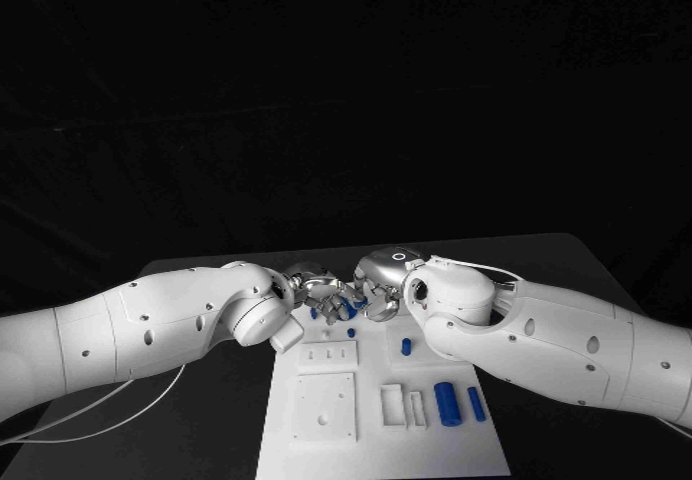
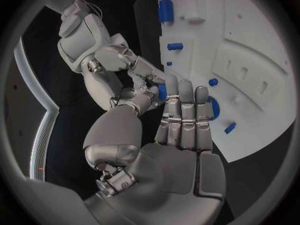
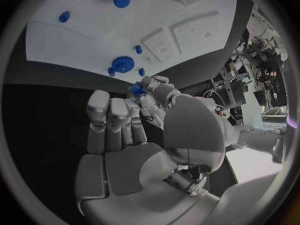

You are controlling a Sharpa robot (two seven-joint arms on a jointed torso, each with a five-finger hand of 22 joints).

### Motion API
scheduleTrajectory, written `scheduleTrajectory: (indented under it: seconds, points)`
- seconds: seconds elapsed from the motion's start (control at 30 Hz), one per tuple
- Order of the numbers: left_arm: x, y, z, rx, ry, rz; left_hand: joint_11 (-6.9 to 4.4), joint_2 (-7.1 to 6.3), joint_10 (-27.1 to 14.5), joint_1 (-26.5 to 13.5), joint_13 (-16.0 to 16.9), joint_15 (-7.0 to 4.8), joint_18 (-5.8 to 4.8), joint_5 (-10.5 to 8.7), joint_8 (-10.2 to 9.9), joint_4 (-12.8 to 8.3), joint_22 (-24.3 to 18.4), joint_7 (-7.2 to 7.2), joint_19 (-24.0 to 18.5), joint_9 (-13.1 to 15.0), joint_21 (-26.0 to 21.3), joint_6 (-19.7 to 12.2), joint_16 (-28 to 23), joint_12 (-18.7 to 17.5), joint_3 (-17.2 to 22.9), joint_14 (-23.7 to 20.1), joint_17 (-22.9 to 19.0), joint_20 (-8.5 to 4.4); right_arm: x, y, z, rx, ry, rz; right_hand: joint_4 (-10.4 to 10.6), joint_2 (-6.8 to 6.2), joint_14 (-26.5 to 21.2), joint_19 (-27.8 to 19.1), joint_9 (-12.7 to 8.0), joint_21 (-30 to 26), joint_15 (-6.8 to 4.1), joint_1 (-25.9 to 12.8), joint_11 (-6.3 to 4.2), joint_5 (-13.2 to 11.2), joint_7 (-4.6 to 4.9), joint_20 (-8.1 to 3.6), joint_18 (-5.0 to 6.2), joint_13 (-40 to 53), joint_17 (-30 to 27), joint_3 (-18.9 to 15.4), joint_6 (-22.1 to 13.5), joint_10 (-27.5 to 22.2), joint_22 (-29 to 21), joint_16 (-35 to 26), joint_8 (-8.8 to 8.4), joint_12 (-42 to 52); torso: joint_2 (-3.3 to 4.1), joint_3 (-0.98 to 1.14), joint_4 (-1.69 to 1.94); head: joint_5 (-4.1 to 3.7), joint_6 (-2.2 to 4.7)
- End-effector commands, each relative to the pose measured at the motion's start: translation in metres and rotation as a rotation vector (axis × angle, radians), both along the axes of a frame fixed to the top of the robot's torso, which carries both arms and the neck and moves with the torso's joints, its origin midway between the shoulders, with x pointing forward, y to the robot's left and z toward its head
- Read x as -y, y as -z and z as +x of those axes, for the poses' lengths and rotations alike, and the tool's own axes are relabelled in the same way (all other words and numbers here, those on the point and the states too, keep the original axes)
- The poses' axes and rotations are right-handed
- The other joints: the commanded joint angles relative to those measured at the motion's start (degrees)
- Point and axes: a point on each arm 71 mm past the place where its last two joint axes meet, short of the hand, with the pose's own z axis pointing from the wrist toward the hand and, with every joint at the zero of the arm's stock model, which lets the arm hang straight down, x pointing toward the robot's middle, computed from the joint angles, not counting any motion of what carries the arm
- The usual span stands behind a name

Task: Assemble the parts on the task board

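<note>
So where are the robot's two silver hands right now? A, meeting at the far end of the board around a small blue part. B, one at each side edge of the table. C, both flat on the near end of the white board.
A: the left hand and right hand meet at the far end of the white task board, fingers around a small blue part.

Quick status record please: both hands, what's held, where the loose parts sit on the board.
left hand: at the board's far edge, fingers around the small blue part, facing the right hand
right hand: meets the left hand, pinching a small blue part at its fingertips
task board: white plate flat on the black table
blue gear: lies on the board near the hands
two blue cylinders: side by side at the board's near right
handover state: cannot tell whether the left hand grips the part too
</note>
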Motion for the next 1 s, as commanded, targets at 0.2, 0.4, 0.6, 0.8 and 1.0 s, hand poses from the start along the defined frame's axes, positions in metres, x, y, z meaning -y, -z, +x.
scheduleTrajectory:
  seconds: [0.2, 0.4, 0.6, 0.8, 1.0]
  points:
    - [0.003, -0.001, -0.001, 0.003, 0.016, -0.020, -0.38, 2.07, 0.4, -0.7, 0.0, 0.11, -1.09, 0.52, 0.3, -1.5, 0.6, -0.19, -0.6, 0.4, 0.2, 1.3, 0.6, -0.3, 0.1, -0.4, -0.3, -2.93, 0.001, 0.002, 0.002, -0.010, 0.004, -0.006, 0.6, -0.72, 0.2, -0.2, -0.1, -0.5, -0.09, -0.2, 0.12, 0.1, 1.91, 0.08, 3.94, -0.1, -0.2, 0.0, 2.0, 0.2, 0.1, -0.6, -0.11, -0.4, 0.02, 0.01, 0.01, 0.04, -0.07]
    - [0.002, -0.002, 0.000, 0.014, 0.008, -0.020, -0.69, 2.04, 0.9, -1.0, 0.0, -0.02, -1.14, 3.06, 0.9, -2.5, 0.6, -0.60, -0.5, 1.0, 0.4, 2.6, 1.0, -0.2, 0.5, -0.2, -0.5, -3.01, 0.005, 0.003, 0.004, -0.007, 0.018, 0.005, 1.2, -1.43, 0.1, -0.4, -0.3, -0.8, 0.11, -0.6, 0.34, 0.0, 2.14, 0.22, 3.94, -0.2, -0.3, 0.0, 1.4, -0.2, 0.0, -1.0, -0.54, -0.8, 0.01, 0.01, -0.02, 0.09, -0.15]
    - [-0.001, -0.003, 0.001, 0.031, -0.008, -0.015, -1.05, 1.92, 1.7, -1.3, 0.1, -0.37, -1.12, 4.45, 1.3, -3.0, 0.7, -0.95, 0.0, 1.7, 0.8, 3.4, 1.6, 0.0, 0.8, 0.5, -0.5, -3.29, 0.009, 0.002, 0.005, -0.002, 0.025, 0.020, 2.8, -2.91, -0.1, -0.6, -0.5, -1.3, 0.38, -1.5, 0.64, -0.1, 2.45, 0.35, 3.94, -0.4, -0.4, -0.2, 0.7, -0.7, -0.2, -1.4, -1.08, -1.3, 0.00, 0.03, -0.05, 0.12, -0.17]
    - [-0.002, -0.002, 0.001, 0.034, -0.007, -0.003, -1.28, 1.78, 2.2, -1.3, 0.2, -0.63, -1.12, 4.77, 1.5, -3.3, 0.7, -1.18, 0.3, 2.2, 1.1, 3.8, 2.1, 0.2, 1.0, 0.9, -0.5, -3.52, 0.012, 0.003, 0.004, 0.000, 0.026, 0.027, 3.4, -3.46, -0.1, -0.6, -0.5, -1.4, 0.44, -1.8, 0.71, -0.1, 2.53, 0.35, 3.94, -0.5, -0.5, -0.3, 0.5, -0.8, -0.2, -1.5, -1.25, -1.4, 0.00, 0.03, 0.00, 0.09, -0.12]
    - [-0.004, -0.002, 0.001, 0.036, -0.015, 0.001, -1.39, 1.74, 2.4, -1.3, 0.3, -0.76, -1.13, 4.82, 1.6, -3.3, 0.7, -1.28, 0.4, 2.5, 1.3, 4.0, 2.3, 0.3, 1.1, 1.1, -0.5, -3.63, 0.011, 0.004, 0.000, -0.010, 0.015, 0.030, 3.4, -3.49, -0.1, -0.6, -0.5, -1.5, 0.45, -1.8, 0.72, -0.2, 2.54, 0.34, 3.94, -0.5, -0.5, -0.4, 0.5, -0.8, -0.2, -1.5, -1.28, -1.4, 0.02, 0.03, -0.01, 0.15, -0.15]
